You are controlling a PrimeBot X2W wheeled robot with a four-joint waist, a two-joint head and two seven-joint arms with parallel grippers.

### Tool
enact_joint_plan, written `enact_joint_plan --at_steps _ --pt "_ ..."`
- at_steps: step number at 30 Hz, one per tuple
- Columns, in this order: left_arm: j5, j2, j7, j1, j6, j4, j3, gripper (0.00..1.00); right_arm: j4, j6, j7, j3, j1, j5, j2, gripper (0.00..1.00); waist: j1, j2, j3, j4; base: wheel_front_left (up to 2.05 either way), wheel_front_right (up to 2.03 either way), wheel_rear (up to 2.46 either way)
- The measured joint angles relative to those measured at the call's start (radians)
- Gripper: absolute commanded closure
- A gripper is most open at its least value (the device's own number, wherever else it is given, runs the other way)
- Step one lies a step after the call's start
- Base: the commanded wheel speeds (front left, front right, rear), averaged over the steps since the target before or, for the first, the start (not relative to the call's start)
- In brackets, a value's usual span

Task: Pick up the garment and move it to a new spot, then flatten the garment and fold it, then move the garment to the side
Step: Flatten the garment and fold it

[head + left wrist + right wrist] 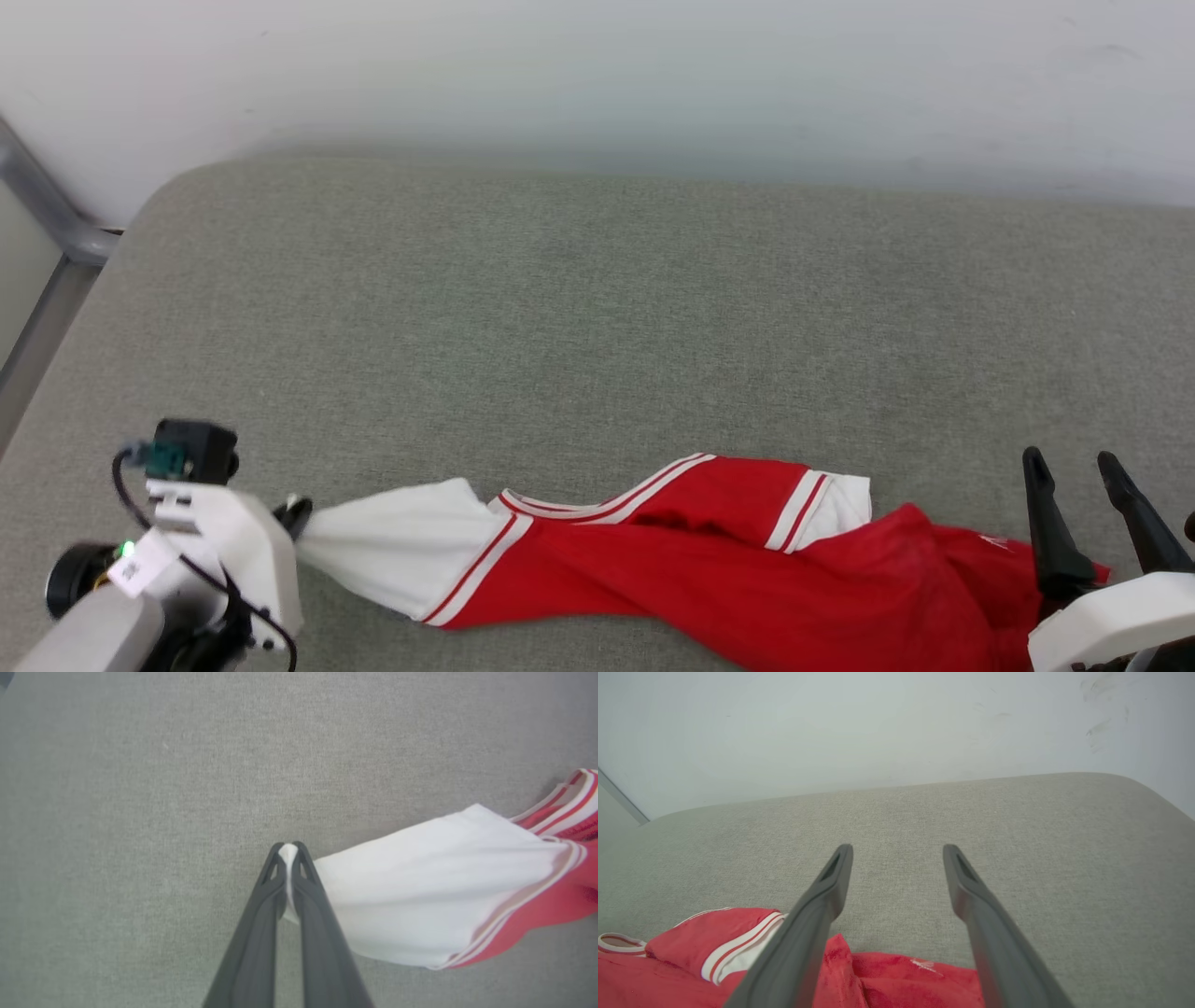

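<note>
The garment [709, 569], a red shirt with white sleeves and striped trim, lies bunched and stretched along the near edge of the grey cushion [597, 327]. My left gripper [297, 515] at the lower left is shut on the tip of its white sleeve [420, 905]; the wrist view shows white cloth pinched between the two fingertips [301, 851]. My right gripper [1072, 459] at the lower right stands open above the red end of the garment [887, 980], with nothing between its fingers [840, 858].
A pale wall [597, 84] rises behind the cushion's far edge. A grey metal frame [47, 224] runs along the left side. The cushion's rounded corner [1148, 793] shows at the right in the right wrist view.
</note>
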Motion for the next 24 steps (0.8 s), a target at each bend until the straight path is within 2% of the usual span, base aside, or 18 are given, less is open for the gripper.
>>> enact_joint_plan --at_steps 2,6,13,14,15,21,24 --pt "-0.03 0.015 -0.013 0.084 0.026 -0.019 0.015 1.0 0.0 0.0 0.0 -0.004 0.004 0.0 0.0 0.0 0.0 -0.0001 -0.004 0.011 0.0 0.0 0.0" --pt "-0.086 0.007 -0.033 0.218 0.063 -0.026 0.03 1.0 0.0 0.0 0.001 -0.007 0.008 0.0 0.0 0.0 0.0 0.0 -0.009 0.026 0.0 0.0 0.0" --pt "-0.154 -0.083 -0.074 0.285 0.045 0.062 0.029 1.0 -0.003 0.0 0.018 -0.002 0.016 0.002 0.0 0.0 0.0 0.0 -0.029 0.026 0.0 0.0 0.0" --pt "-0.151 -0.091 -0.09 0.285 0.044 0.076 0.03 0.56 -0.005 0.0 0.021 -0.001 0.019 0.002 0.0 0.0 0.0 0.0 -0.034 0.024 0.0 0.0 0.0" --pt "-0.141 -0.108 -0.134 0.279 0.03 0.105 0.033 0.0 -0.009 0.0 0.031 -0.001 0.032 0.002 0.0 0.0 0.0 0.0 -0.049 0.017 0.0 0.0 0.0" --pt "-0.087 -0.115 -0.263 0.254 0.04 0.087 0.056 0.0 -0.012 0.0 0.057 -0.005 0.055 0.003 0.0 0.0 0.0 0.0 -0.08 0.0 0.0 0.0 0.0" --pt "-0.044 -0.124 -0.334 0.253 0.066 0.046 0.063 0.0 -0.012 0.0 0.076 -0.013 0.06 0.007 0.0 0.0 0.0 0.0 -0.094 -0.008 0.0 0.0 0.0"
